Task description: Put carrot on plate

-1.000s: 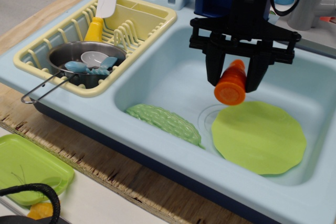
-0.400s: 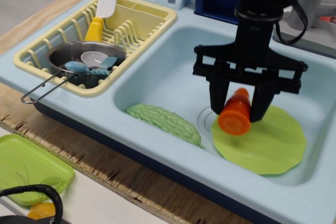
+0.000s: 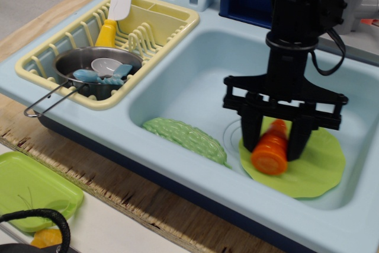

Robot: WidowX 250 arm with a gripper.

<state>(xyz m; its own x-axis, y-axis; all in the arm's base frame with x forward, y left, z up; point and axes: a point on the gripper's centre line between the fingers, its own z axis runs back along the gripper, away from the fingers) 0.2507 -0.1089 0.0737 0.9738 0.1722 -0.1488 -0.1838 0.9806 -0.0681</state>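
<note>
The stubby orange carrot (image 3: 270,152) sits between the two black fingers of my gripper (image 3: 273,144), flat round end toward the camera. The gripper is shut on it and holds it low over the left part of the lime-green round plate (image 3: 317,167), which lies on the floor of the light blue sink (image 3: 189,87). The carrot is at or just above the plate's surface; I cannot tell whether it touches. The arm hides the plate's far edge.
A bumpy pale-green toy vegetable (image 3: 186,137) lies in the sink left of the plate. A yellow dish rack (image 3: 154,22) with a metal pot (image 3: 98,69) stands left of the sink. A square lime-green tray (image 3: 29,188) sits at the lower left.
The gripper has come down and slightly right with the carrot, from well above the sink floor to just over the plate's left part. It stays shut on the carrot.
</note>
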